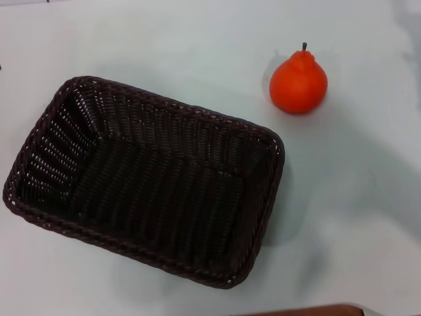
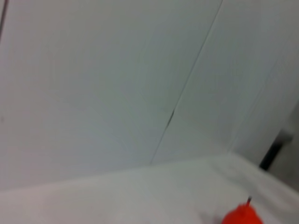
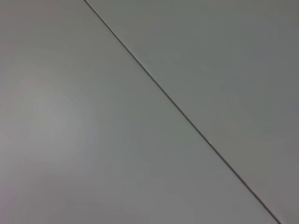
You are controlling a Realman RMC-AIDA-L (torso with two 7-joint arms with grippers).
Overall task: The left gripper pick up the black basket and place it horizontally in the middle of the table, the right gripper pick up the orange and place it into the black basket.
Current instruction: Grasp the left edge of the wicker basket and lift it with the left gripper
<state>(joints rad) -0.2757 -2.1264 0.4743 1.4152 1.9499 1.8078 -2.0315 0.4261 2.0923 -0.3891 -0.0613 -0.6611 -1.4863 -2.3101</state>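
Resting on the white surface (image 1: 355, 197), the basket (image 1: 148, 181) occupies the left and centre of the head view. Orientation: long axis skewed, running from upper left to lower right, not square to the view's edges. It sits upright, opening up, nothing inside; woven floor and sloping walls fully visible, braided rim unbroken all round.

Orange (image 1: 298, 82) stands upright on the surface, beyond the basket's far right corner, on the robot's right side. It is near the basket but apart from it, w/ a strip of bare surface between. Stem points up and away from the robot. Soft shadows fall on the surface around both items.

A brown strip (image 1: 309, 309) shows at the near edge of the head view; identity cannot be told.

Left wrist view: mostly pale wall panels w/ a thin dark seam (image 2: 187, 88), plus a band of white surface below. The top of the orange (image 2: 240, 215) w/ its stem shows at the frame's bottom edge. A dark object (image 2: 271, 154) stands at the far side; too blurred to identify.

Right wrist view: plain grey panels crossed by one diagonal seam (image 3: 182, 112).

Left claw and right claw: neither appears in any view, so whether released or clenched cannot be told.
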